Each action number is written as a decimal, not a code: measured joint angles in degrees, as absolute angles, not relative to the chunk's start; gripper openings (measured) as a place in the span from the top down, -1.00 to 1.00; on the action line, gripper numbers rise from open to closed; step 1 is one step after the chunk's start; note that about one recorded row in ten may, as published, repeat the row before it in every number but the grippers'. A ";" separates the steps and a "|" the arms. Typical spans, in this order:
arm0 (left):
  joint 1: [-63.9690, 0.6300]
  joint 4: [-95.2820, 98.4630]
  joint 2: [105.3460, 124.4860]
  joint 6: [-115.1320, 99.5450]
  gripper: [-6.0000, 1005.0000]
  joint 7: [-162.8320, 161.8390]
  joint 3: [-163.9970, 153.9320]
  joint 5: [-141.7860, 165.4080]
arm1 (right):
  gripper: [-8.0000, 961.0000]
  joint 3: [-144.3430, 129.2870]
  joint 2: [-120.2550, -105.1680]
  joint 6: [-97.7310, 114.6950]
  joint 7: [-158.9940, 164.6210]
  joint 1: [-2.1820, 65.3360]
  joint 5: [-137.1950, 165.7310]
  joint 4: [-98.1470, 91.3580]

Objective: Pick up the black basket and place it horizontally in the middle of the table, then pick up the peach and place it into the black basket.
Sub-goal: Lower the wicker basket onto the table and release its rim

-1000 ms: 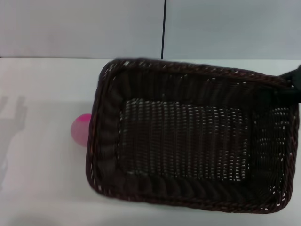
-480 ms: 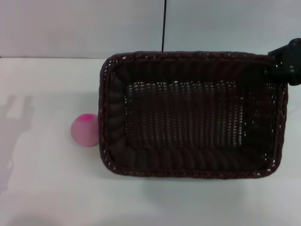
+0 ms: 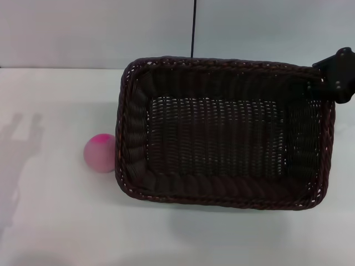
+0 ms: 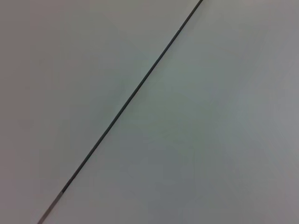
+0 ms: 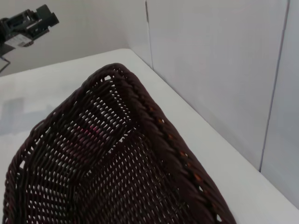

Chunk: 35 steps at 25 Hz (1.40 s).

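Basket levelling out at mid-counter

Black basket (image 3: pixel 222 133) has swung from askew to nearly horizontal, settling on the counter (image 3: pixel 50 221). My right claw (image 3: pixel 331 83) sits at its 2 o'clock corner; grip I cannot tell. Peach (image 3: pixel 100 152) touches its 9 o'clock side. Release seems next.

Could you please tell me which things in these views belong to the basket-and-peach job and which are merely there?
Belonging to the job:
black basket
peach, on the table beside the basket's left end
right gripper, at the basket's far right corner

Merely there:
the wall with its dark seam
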<state>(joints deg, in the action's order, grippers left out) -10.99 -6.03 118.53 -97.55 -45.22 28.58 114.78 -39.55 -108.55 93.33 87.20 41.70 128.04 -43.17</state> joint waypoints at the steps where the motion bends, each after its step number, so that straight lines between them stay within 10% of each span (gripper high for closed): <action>1: -10.98 -6.20 118.55 -97.55 -0.01 -45.23 28.44 114.78 | 0.61 -39.55 -108.58 93.21 86.80 41.69 128.05 -43.16; 35: -10.79 -8.04 118.48 -95.67 0.04 -45.26 25.08 114.79 | 0.47 -38.87 -109.93 90.57 74.60 40.51 126.57 -39.62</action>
